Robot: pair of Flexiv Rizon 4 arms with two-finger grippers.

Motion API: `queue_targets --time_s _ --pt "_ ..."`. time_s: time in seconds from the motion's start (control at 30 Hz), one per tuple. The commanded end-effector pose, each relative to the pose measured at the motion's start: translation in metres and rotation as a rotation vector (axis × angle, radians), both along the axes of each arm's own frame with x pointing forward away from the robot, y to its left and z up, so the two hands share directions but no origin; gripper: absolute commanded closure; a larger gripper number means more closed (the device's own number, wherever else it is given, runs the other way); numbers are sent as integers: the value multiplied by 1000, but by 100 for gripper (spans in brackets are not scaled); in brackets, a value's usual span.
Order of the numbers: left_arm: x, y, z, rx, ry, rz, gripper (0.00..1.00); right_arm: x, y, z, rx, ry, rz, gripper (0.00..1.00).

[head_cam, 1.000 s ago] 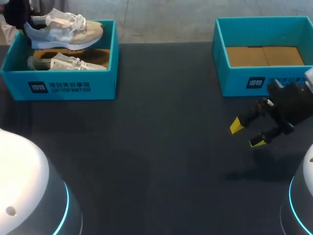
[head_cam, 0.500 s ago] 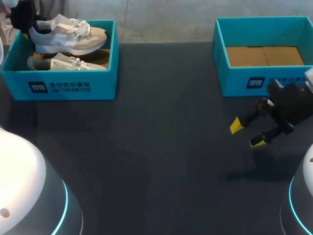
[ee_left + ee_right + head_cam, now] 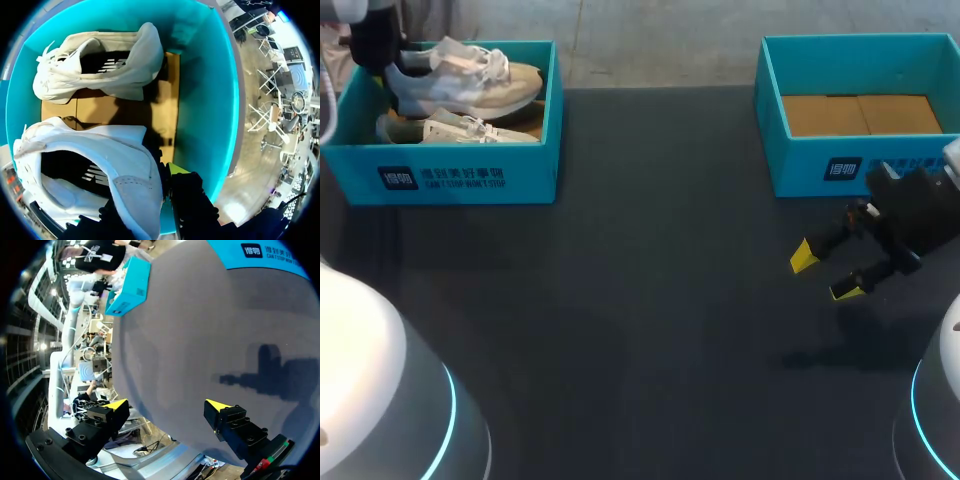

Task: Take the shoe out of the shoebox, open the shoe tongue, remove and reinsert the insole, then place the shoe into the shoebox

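Okay, quick update from the remote desk.
Change: the held shoe has sunk lower over the last second and drifted a bit toward the right wall of the left box.
Meaning: to me that reads like the put-back step. It's still hanging above the box floor though, so it isn't placed yet.
Left fingers: clenched on the held shoe's heel. Only one yellow tip shows, outside the heel.
Right fingers: spread wide with nothing in them, hovering over the counter just in front of the right box. They haven't budged.
Shoes: two, the held one plus the other shoe lying on the left box's cardboard floor.
Boxes: two, both teal. The right one has only its cardboard liner inside.
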State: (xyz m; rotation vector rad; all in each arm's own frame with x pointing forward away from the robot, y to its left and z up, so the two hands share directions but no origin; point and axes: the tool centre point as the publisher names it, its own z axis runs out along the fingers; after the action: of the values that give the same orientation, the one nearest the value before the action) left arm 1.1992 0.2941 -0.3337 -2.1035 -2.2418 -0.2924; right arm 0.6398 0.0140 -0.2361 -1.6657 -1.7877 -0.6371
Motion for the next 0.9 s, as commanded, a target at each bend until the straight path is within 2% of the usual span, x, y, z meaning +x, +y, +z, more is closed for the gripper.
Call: queue_targets --time_s 0.03,0.9 --pt "4 -2 -5 6 10 4 100 -1 1 0 -3 -1 -3 0" --pt "6 -9 -28 44 76 -11 100 -1 1 0 -3 -1 -3 0"
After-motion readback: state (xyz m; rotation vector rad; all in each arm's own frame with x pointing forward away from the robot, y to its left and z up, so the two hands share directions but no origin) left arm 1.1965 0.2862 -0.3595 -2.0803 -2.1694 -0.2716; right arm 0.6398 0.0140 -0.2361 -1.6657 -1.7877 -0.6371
